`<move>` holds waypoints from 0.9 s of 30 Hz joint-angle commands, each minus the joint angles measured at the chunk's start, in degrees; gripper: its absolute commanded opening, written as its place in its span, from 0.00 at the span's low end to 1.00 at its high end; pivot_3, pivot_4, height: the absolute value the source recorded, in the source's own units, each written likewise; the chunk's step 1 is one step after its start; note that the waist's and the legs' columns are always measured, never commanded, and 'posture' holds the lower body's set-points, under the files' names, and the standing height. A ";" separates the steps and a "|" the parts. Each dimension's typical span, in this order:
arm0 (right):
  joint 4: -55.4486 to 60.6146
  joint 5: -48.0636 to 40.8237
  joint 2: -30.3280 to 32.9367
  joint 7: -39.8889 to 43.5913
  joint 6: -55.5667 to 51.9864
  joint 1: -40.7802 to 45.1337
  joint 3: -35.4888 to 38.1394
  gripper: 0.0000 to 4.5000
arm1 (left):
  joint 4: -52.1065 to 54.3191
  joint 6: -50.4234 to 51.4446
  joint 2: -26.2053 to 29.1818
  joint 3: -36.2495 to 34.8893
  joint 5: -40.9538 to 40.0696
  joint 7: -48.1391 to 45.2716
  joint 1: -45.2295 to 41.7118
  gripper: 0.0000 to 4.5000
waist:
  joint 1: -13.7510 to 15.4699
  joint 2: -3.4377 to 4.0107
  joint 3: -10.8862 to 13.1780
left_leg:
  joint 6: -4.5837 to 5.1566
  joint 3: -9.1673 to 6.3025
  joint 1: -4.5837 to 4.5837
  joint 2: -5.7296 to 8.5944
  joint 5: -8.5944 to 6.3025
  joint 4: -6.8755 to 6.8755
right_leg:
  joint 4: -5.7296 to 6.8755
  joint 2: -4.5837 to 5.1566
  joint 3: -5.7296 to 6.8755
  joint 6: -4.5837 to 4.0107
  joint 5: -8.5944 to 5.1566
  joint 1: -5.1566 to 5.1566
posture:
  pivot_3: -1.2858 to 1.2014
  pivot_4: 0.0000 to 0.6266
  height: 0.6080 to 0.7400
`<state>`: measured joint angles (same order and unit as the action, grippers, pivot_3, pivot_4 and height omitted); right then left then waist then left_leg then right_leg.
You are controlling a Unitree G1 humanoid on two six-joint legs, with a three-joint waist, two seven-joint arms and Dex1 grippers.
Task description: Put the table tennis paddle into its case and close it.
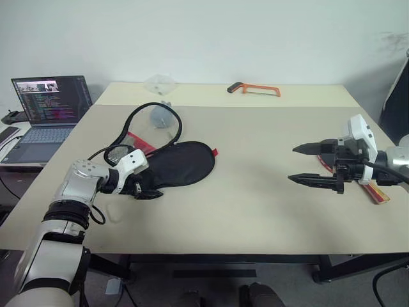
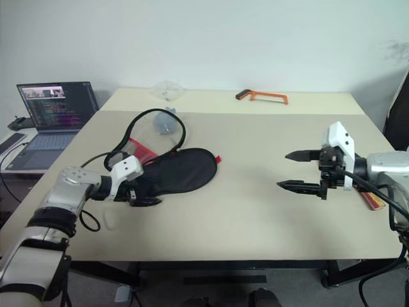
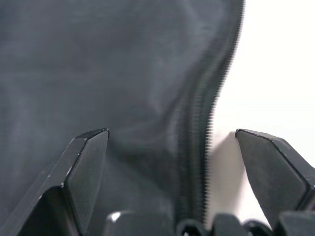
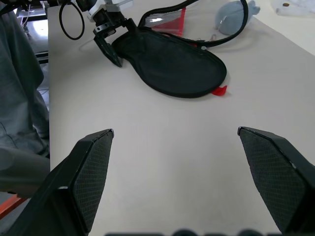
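The case [image 1: 182,163], black fabric with a red panel [image 1: 142,142] and an open clear cover with a black zip rim [image 1: 153,121], lies flat on the left half of the table. My left gripper [image 1: 148,193] is open at the case's near-left end. In the left wrist view its fingers [image 3: 88,167] stand on either side of the zip edge [image 3: 197,128]. My right gripper [image 1: 293,164] hovers open and empty over the right side, pointing left towards the case [image 4: 172,64]. The table tennis paddle is mostly hidden behind that hand; its striped wooden handle [image 1: 378,192] shows.
The beige table [image 1: 255,211] adjoins a second one behind it, where an orange-framed hacksaw [image 1: 254,89] and a clear plastic item [image 1: 160,82] lie. A small grey round object [image 1: 160,116] sits behind the case's clear cover. An open laptop [image 1: 48,109] stands on a side desk at left.
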<state>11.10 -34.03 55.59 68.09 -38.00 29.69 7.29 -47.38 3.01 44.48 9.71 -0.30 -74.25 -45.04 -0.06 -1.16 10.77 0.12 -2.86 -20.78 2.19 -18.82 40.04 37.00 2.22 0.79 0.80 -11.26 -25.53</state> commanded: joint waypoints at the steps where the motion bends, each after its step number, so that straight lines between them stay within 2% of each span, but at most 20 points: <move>1: 1.25 -0.19 1.14 -0.96 0.50 0.40 2.30 0.99 | -3.04 -3.19 -1.08 2.54 4.21 1.90 -1.14 1.00 | 0.02 -0.01 -0.01 | 0.00 0.00 0.01 0.00 0.00 0.00 | 0.00 0.00 0.00 0.00 0.00 0.01 | 0.52 0.24 1.00; 2: 1.68 -0.35 1.19 -1.23 0.31 0.21 2.47 0.99 | -4.45 -4.22 -1.54 3.31 5.88 3.53 -1.76 1.00 | 0.06 0.01 -0.04 | 0.00 0.00 0.04 0.01 0.00 0.00 | 0.00 0.00 0.01 0.00 0.00 0.03 | 0.52 0.24 1.00; 5: 2.54 -0.73 1.59 -1.69 -0.01 -0.82 3.37 1.00 | -8.01 -6.70 -2.81 4.55 9.19 8.49 -3.91 0.87 | 0.58 0.27 -0.19 | 0.04 -0.05 0.33 0.06 0.02 0.00 | 0.00 0.02 0.05 0.02 0.00 0.33 | 0.52 0.24 1.00; 8: 3.20 -1.12 2.01 -2.06 -0.40 -1.54 4.12 1.00 | -11.67 -8.95 -4.20 5.44 11.62 13.19 -6.35 0.66 | 0.99 0.28 -0.19 | 0.23 -0.05 0.71 0.07 0.16 -0.02 | -0.03 0.03 0.06 0.31 -0.11 0.76 | 0.52 0.24 1.00; 11: 3.60 -1.31 2.25 -2.62 -0.46 -1.88 4.45 1.00 | -13.82 -8.40 -7.40 4.13 10.60 15.78 -9.11 0.44 | 0.90 0.26 -0.18 | 0.55 -0.05 1.21 0.02 0.35 -0.04 | -0.09 0.02 0.04 0.49 0.00 1.47 | 0.52 0.24 1.00; 16: 4.06 -1.53 2.22 -3.39 -0.52 -1.56 4.22 1.00 | -12.79 -4.44 -13.63 1.40 7.24 15.22 -12.53 0.04 | 0.92 0.22 -0.16 | 0.66 0.06 1.11 -0.09 0.87 -0.02 | -0.10 0.02 0.04 0.91 0.23 1.43 | 0.52 0.24 1.00; 17: 4.06 -1.58 2.23 -3.46 -0.49 -1.51 4.17 1.00 | -12.27 -3.65 -14.48 1.17 6.95 14.90 -12.78 0.00 | 0.92 0.20 -0.15 | 0.55 0.06 1.02 -0.08 0.94 -0.03 | -0.12 0.02 0.02 0.93 0.25 1.41 | 0.52 0.24 1.00; 21: 3.69 -1.19 2.03 -3.56 0.03 -0.92 3.30 1.00 | -9.15 3.08 -21.49 0.15 4.74 15.05 -14.40 0.00 | 0.96 0.17 -0.13 | 0.49 0.09 0.52 0.16 0.95 -0.04 | -0.26 0.03 -0.10 0.90 0.28 1.07 | 0.52 0.24 1.00; 23: 3.38 -0.84 1.80 -3.56 0.36 -0.50 2.68 1.00 | -7.71 6.07 -25.22 -0.55 3.77 16.43 -15.25 0.00 | 1.39 0.14 -0.12 | 0.49 0.07 0.04 0.32 0.95 0.01 | -0.25 0.18 -0.09 0.62 0.49 0.65 | 0.52 0.24 1.00; 27: 2.68 -0.43 1.10 -3.52 0.93 0.39 1.43 1.00 | -7.66 9.87 -31.89 -1.97 3.11 22.28 -17.69 0.00 | 1.54 0.03 -0.06 | 0.52 0.05 -0.47 0.54 0.94 0.02 | -0.28 0.68 -0.03 0.67 0.56 0.19 | 0.52 0.24 1.00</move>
<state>13.31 -34.65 56.68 64.74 -38.04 28.89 8.09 -56.81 11.98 13.38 9.08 4.37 -54.32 -60.21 1.49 -1.13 10.72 0.68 -2.81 -21.26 2.73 -17.91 40.04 36.68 2.90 0.76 1.47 -10.70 -25.34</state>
